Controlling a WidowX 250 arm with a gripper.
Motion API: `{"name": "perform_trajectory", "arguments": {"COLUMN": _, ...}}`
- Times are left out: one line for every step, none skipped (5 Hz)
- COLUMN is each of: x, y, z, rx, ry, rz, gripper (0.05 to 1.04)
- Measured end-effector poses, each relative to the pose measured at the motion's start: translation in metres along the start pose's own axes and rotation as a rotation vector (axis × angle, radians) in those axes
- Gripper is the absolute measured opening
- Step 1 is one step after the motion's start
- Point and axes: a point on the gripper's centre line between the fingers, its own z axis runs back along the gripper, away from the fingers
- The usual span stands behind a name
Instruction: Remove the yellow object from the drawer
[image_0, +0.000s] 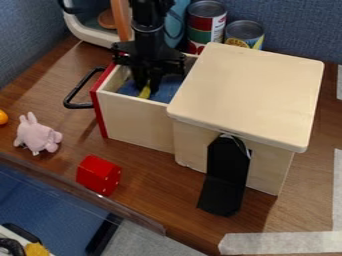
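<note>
The black gripper (147, 85) hangs down into the open drawer (137, 117), which is pulled out to the left of the wooden box. Low in the drawer, right at the gripper's tip, is a small yellow object (145, 92). It lies over the blue lining (167, 88), and part of it is hidden by the gripper. Whether the gripper holds it or only stands around it cannot be made out.
The box's wooden top (250, 90) rises right of the gripper. Cans (206, 25) stand behind. A black handle (81, 90) juts left from the drawer's red front. A pink plush toy (37, 134) and a red block (99, 175) sit in front.
</note>
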Motion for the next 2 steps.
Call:
{"name": "perform_trajectory", "arguments": {"x": -0.002, "y": 0.005, "z": 0.026, "rx": -0.062, "ry": -0.036, "rz": 0.021, "gripper": 0.159}}
{"name": "perform_trajectory", "arguments": {"x": -0.004, "y": 0.016, "z": 0.068, "rx": -0.138, "ry": -0.116, "rz": 0.044, "gripper": 0.159}}
